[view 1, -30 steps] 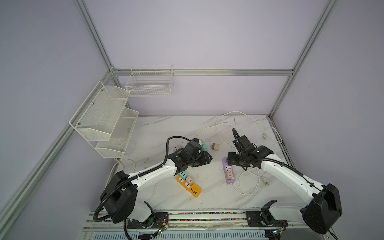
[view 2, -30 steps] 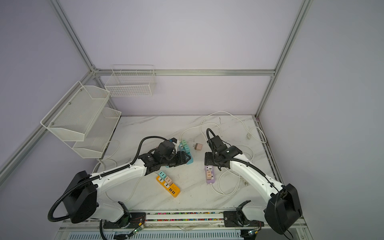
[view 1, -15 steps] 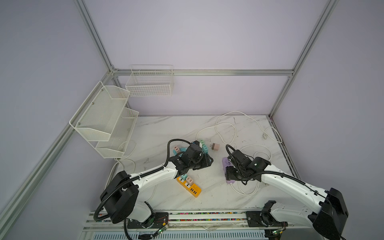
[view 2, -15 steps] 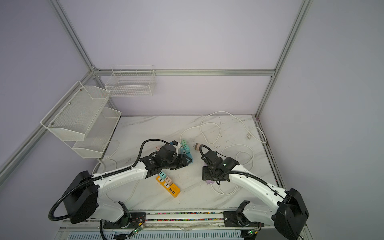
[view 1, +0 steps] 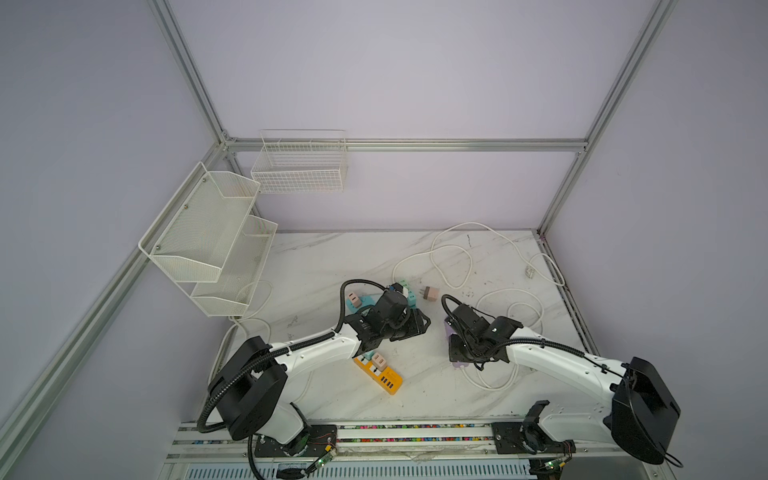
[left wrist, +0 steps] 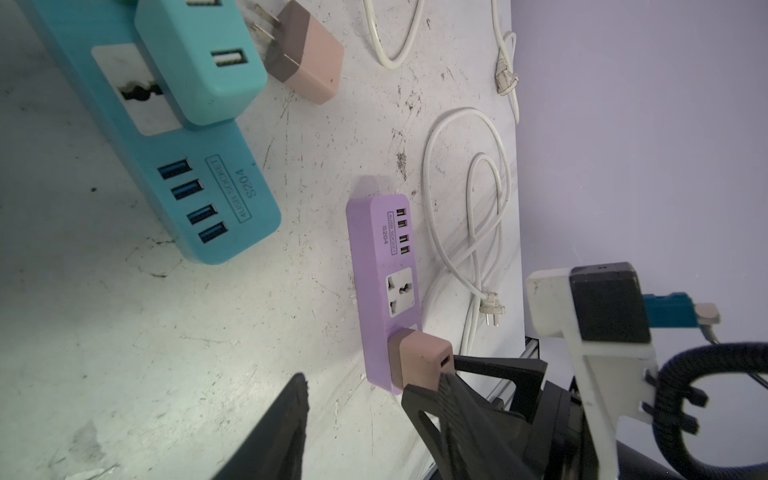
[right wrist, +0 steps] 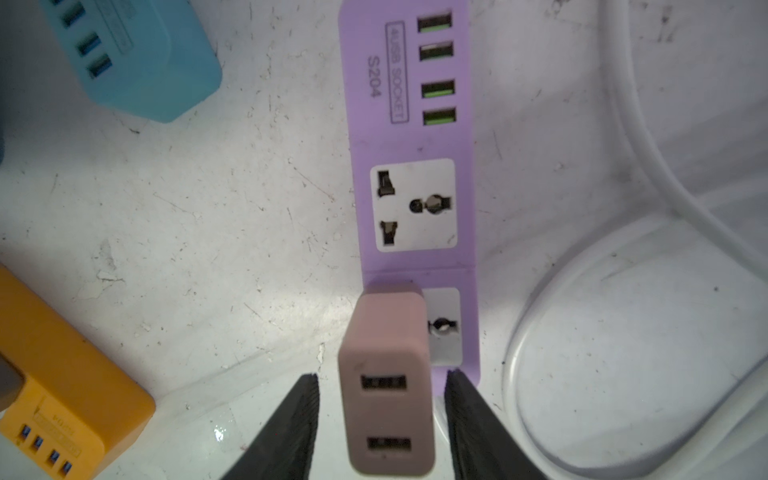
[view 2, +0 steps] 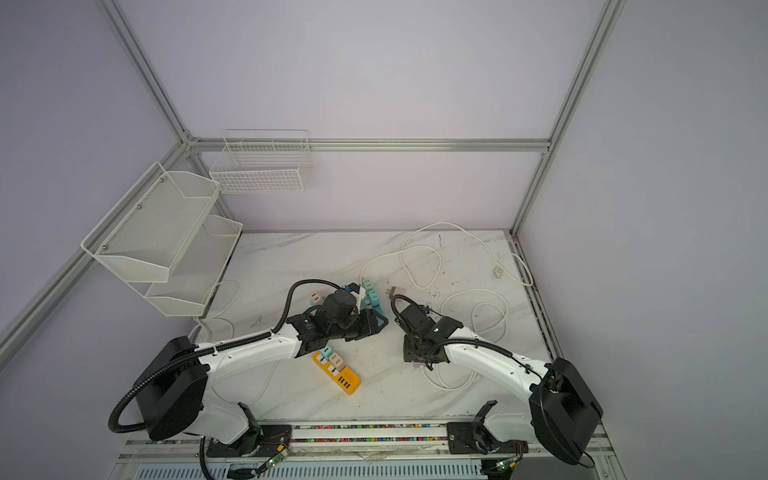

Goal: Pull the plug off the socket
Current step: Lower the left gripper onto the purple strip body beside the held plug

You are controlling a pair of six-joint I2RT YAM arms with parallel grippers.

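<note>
My right gripper (right wrist: pixel 382 377) is straddling the dusty-pink, two-port plastic charger plug (right wrist: pixel 388 419), jaws parted, a thin gap showing at each side. The plug is sitting between my jaws, plugged into the lilac plastic socket strip (right wrist: pixel 409 137) stretching ahead of them.

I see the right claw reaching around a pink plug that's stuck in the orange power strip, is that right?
Not quite. The pink plug sits in a purple power strip, not an orange one, as the right wrist view shows. The right gripper does reach around it, with a finger on either side.
</note>
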